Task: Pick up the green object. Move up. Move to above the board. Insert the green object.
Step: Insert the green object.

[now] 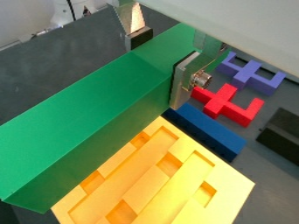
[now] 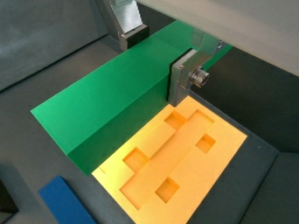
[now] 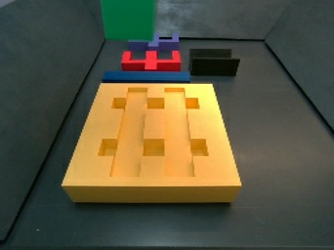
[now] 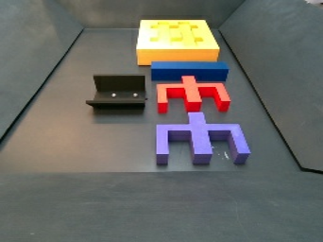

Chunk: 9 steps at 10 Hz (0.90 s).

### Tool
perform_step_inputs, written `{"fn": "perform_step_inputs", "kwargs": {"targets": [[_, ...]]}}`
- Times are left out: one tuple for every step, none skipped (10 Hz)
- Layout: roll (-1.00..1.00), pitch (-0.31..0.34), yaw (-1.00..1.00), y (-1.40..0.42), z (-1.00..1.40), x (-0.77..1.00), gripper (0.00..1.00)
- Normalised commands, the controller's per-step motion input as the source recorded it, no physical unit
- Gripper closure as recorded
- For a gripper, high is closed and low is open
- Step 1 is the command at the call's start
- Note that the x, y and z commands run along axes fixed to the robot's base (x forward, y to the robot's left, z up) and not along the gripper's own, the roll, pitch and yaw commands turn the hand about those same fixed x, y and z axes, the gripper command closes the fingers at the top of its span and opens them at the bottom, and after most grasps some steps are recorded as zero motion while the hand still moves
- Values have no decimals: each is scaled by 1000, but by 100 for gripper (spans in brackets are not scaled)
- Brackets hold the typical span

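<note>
The board [image 3: 154,137] lies flat on the dark floor, its grooves and square recesses open and unoccupied, as I hold the arm high over the scene. In both wrist views the green object [image 1: 100,109] hangs clamped in the gripper [image 1: 158,54], one silver finger [image 1: 186,79] pressed on its side and the other on the opposite face, with the yellow slab partly beneath it. In a side view only the bar's lower end [image 3: 129,17] shows at the top edge, above the far end of the board, so I judge it lifted and not yet centred over a groove.

Just beyond the board's far end lie a blue bar [image 4: 188,72], a red notched block [image 4: 192,93] and a purple notched block [image 4: 198,140], with the fixture [image 4: 120,93] beside them. My worry: descending from here, the long bar could land on a ridge or on the blue bar, tilt in the grip, and jam instead of seating.
</note>
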Motion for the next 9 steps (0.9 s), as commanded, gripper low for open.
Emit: {"fn": "perform_step_inputs", "kwargs": {"targets": [[19,0,0,-206,-1000,0,100],[23,0,0,-226,-1000,0,100],[21,0,0,-220,-1000,0,100],[21,0,0,-211,-1000,0,100],[40,-3,0,-169,-1000,0,100],[53,-9,6,-103,-1000,0,100],[83,-19,17,0,-1000,0,100],[51,-47,114,0,-1000,-20,100],[0,-134,149,17,-986,20,100]]}}
